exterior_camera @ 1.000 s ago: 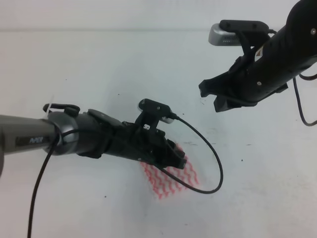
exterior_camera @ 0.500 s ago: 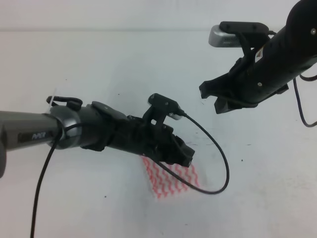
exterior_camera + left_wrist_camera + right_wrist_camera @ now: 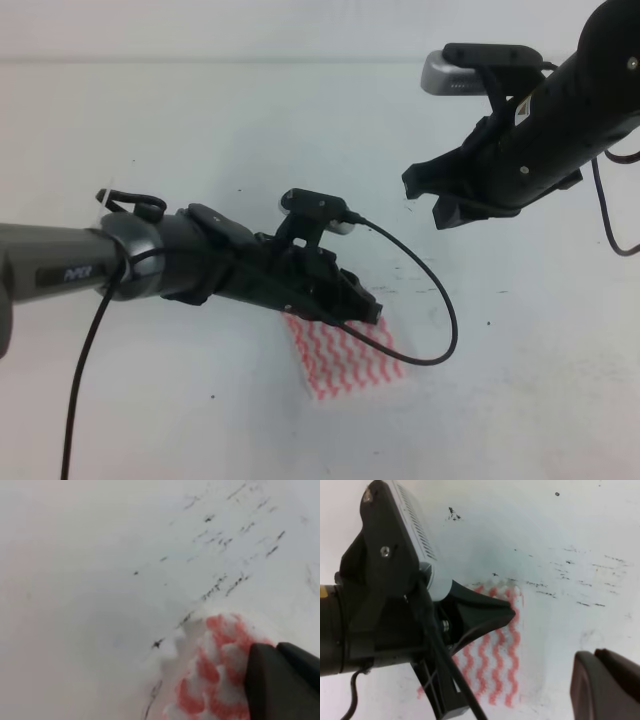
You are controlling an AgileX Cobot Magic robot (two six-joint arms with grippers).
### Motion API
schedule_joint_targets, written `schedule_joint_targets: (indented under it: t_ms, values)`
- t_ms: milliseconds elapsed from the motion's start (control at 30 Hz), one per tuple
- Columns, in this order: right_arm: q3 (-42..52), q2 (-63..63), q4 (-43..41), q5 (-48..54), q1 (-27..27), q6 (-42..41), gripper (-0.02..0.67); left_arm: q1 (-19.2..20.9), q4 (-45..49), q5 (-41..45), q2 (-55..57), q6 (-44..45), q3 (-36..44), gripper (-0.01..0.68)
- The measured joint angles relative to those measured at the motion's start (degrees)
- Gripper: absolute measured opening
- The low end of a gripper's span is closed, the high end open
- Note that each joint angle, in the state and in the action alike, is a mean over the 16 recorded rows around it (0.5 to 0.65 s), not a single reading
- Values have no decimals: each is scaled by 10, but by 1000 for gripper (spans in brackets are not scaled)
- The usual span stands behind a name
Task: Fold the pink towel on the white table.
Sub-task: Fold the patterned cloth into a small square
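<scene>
One gripper engaged: fold step under way on the thin pink-and-white zigzag-striped towel.

The towel lies flat on the plain white table. The left gripper sits at the towel's far edge; whether its jaws pinch the cloth cannot be told. The right gripper hangs well beyond that edge, jaws closed, empty. Judged next: secure the edge, lift it, and carry it across the towel.
</scene>
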Motion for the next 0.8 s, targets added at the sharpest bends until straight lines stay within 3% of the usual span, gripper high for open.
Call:
schedule_joint_targets:
  t_ms: [800]
  values:
    - [0, 1, 0, 3, 0, -3, -18, 0, 3, 33, 22, 40, -20, -3]
